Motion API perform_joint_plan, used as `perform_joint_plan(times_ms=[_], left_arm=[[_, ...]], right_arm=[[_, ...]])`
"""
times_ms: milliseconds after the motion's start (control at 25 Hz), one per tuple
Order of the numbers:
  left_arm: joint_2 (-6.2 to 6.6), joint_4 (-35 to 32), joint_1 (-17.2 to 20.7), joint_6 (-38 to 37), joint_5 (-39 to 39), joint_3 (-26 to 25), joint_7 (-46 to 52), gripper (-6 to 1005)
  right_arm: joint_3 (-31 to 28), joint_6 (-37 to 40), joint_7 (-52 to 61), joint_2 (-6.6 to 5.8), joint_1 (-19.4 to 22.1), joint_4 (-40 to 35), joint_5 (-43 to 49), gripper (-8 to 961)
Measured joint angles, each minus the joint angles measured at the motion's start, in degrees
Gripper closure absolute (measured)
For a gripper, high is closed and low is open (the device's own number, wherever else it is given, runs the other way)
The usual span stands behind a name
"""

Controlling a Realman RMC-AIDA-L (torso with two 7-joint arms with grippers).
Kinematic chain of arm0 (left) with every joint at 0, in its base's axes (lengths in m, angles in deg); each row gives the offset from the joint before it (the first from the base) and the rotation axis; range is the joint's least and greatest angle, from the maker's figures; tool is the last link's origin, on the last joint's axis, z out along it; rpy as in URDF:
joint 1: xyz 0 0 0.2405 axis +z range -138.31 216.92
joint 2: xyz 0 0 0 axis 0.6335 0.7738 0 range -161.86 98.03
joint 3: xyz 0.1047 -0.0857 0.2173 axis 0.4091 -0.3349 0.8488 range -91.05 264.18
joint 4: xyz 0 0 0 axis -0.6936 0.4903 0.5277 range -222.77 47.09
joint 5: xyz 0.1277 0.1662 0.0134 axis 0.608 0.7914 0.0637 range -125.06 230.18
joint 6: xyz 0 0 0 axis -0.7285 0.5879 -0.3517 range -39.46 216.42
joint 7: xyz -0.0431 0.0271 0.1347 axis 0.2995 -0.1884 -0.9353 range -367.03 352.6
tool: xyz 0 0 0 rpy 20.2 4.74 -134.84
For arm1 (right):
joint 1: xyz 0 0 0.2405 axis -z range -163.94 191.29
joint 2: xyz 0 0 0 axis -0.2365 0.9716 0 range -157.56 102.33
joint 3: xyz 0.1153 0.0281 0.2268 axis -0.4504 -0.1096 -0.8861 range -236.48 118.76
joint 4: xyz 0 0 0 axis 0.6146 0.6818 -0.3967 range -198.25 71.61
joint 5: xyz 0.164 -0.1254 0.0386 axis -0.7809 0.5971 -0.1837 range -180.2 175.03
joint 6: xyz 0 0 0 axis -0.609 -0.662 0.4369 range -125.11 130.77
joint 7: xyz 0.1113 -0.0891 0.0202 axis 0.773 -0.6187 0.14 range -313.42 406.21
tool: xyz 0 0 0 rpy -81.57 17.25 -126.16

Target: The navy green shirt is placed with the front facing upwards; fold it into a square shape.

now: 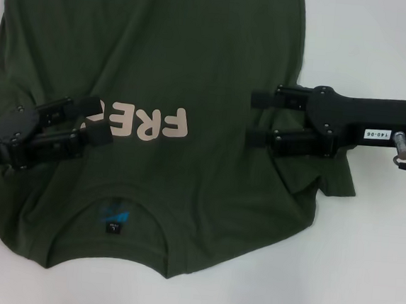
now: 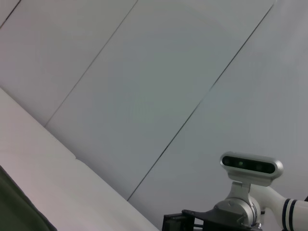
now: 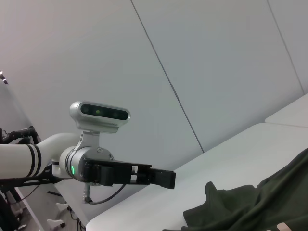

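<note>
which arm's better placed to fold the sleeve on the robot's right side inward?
Right, probably. The right gripper is open, with its fingers over the navy green shirt beside that sleeve. The left gripper, also open, sits over the shirt's opposite side, covering part of the lettering.

shirt [image 1: 195,73] on table [image 1: 364,266] | left end effector [image 1: 99,123] over left side | right end effector [image 1: 259,118] over right side

Bright, even overhead light; soft shadows; slight blur throughout.
</note>
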Motion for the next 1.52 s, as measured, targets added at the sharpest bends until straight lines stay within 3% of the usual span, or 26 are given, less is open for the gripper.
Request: perform_joint_plan(times_ms=[1520], left_arm=[[0.75,2.59,-0.41,1.86,0.44,-2.65,0.69,65]], right_arm=[[-1.16,-2.03,-1.38,0.35,-1.56,2.05,-0.04,38]])
